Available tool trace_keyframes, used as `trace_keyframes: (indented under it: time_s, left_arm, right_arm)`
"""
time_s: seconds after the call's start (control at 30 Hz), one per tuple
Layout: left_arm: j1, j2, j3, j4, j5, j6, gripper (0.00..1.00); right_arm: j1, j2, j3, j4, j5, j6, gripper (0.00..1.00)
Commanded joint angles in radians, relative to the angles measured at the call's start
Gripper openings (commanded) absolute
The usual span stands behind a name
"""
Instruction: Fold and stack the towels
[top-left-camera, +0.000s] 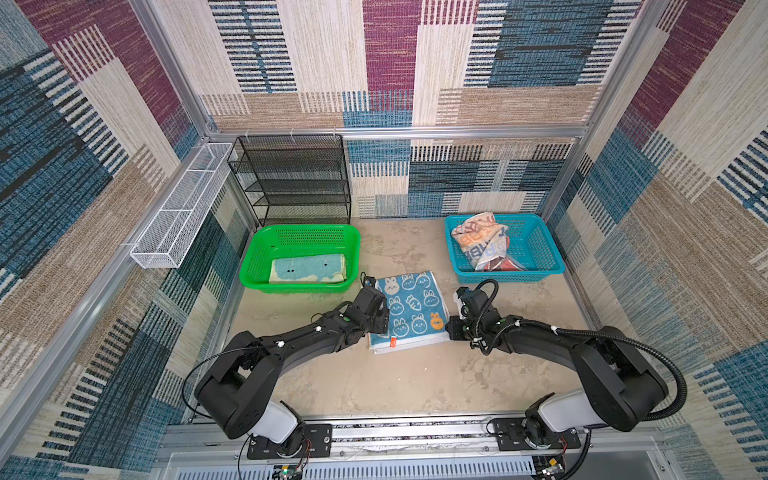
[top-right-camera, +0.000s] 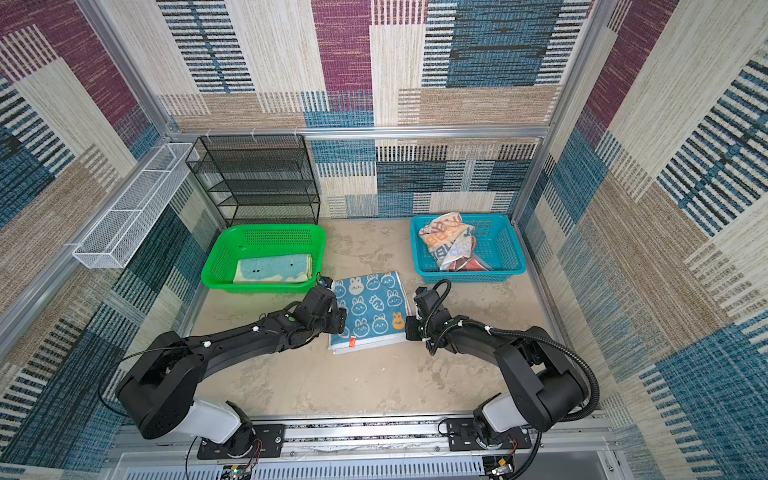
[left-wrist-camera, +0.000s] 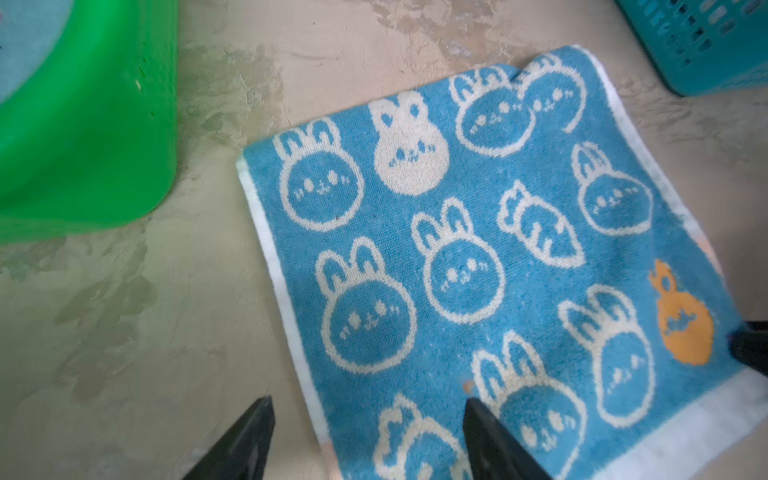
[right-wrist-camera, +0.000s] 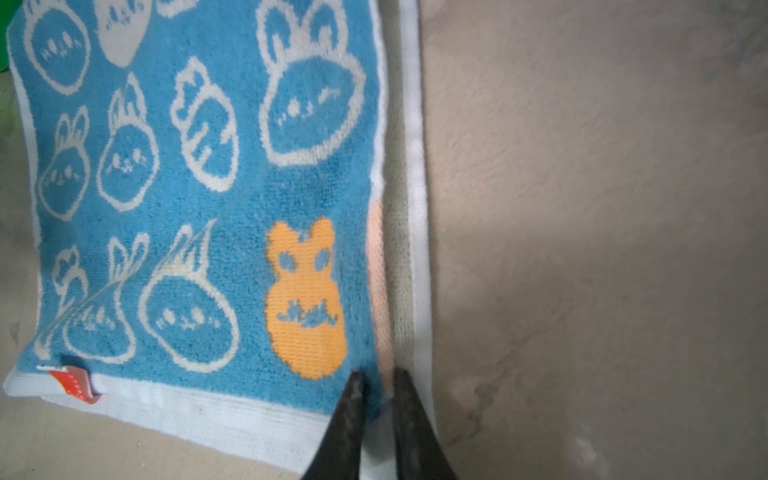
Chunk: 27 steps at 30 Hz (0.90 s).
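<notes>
A blue towel with white rabbits (top-left-camera: 411, 309) (top-right-camera: 372, 305) lies folded double on the table between the two arms. My left gripper (left-wrist-camera: 368, 405) is open and straddles the towel's (left-wrist-camera: 478, 249) left edge near its front corner. My right gripper (right-wrist-camera: 378, 376) is shut on the upper blue layer at the front right corner of the towel (right-wrist-camera: 199, 187), beside an orange rabbit. A pale aqua-and-cream towel (top-left-camera: 307, 269) lies folded in the green basket. A whitish towel with orange and blue letters (top-left-camera: 482, 241) sits crumpled in the blue basket, with reddish cloth (top-left-camera: 505, 262) under it.
The green basket (top-left-camera: 249, 266) stands at the back left and the blue basket (top-left-camera: 540, 249) at the back right. A black mesh shelf (top-left-camera: 291, 178) stands behind the green basket. A white wire tray (top-left-camera: 183, 208) hangs on the left wall.
</notes>
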Motion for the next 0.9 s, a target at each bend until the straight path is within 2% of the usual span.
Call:
trace_keyframes:
  time_s: [0.0, 0.4, 0.63, 0.67, 0.73, 0.8, 0.87]
  left_arm:
    - [0.002, 0.031, 0.002, 0.044, 0.023, 0.015, 0.75]
    - [0.001, 0.112, 0.011, -0.002, -0.016, 0.011, 0.73]
    - [0.001, 0.072, 0.017, -0.023, -0.017, 0.033, 0.73]
    - [0.001, 0.062, 0.020, -0.026, -0.017, 0.039, 0.73]
    - [0.001, 0.039, 0.034, -0.030, -0.014, 0.056, 0.75]
    - [0.001, 0.030, 0.058, -0.027, -0.009, 0.073, 0.77]
    - [0.002, 0.038, 0.100, -0.035, -0.005, 0.090, 0.78]
  right_arm:
    - [0.002, -0.003, 0.011, -0.022, 0.013, 0.008, 0.01]
    - [0.003, -0.143, 0.001, -0.204, 0.071, 0.014, 0.00]
    - [0.002, -0.214, -0.091, -0.258, 0.048, 0.105, 0.00]
    - [0.002, -0.231, -0.094, -0.272, 0.051, 0.113, 0.02]
    - [0.002, -0.284, -0.087, -0.296, 0.063, 0.118, 0.33]
    - [0.003, -0.328, -0.065, -0.298, 0.090, 0.103, 0.50]
    - [0.002, -0.348, -0.028, -0.287, 0.128, 0.083, 0.57]
